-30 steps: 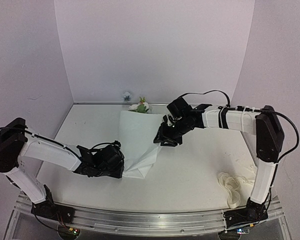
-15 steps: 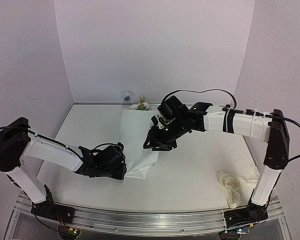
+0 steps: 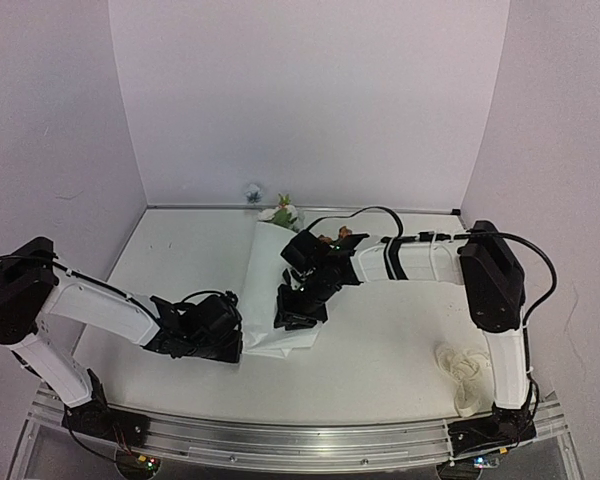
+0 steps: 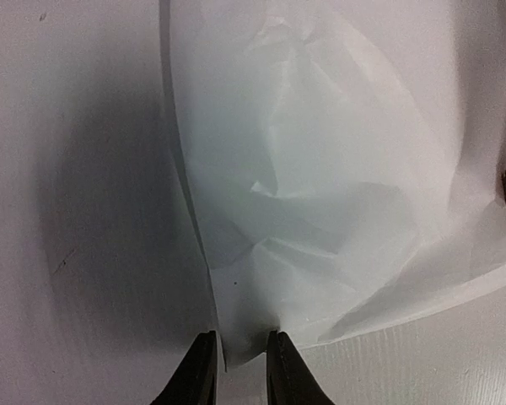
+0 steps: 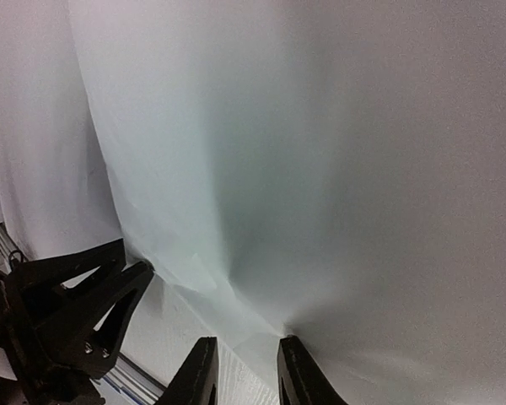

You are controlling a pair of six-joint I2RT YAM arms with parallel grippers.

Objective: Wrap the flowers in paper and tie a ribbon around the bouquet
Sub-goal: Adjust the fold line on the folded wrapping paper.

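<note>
1. A white bench (image 3: 400, 350) fills the lower half of the overhead view, matte, with a few faint scuff marks.
2. A plain pale back wall (image 3: 310, 100) rises from the far edge of the bench.
3. The left wall (image 3: 40, 130) and the right wall (image 3: 565, 150) close in on both sides, tinted faintly lilac.
4. An aluminium rail (image 3: 300, 438) runs along the near edge of the bench.
5. The light is soft and even, with weak shadows.
</note>
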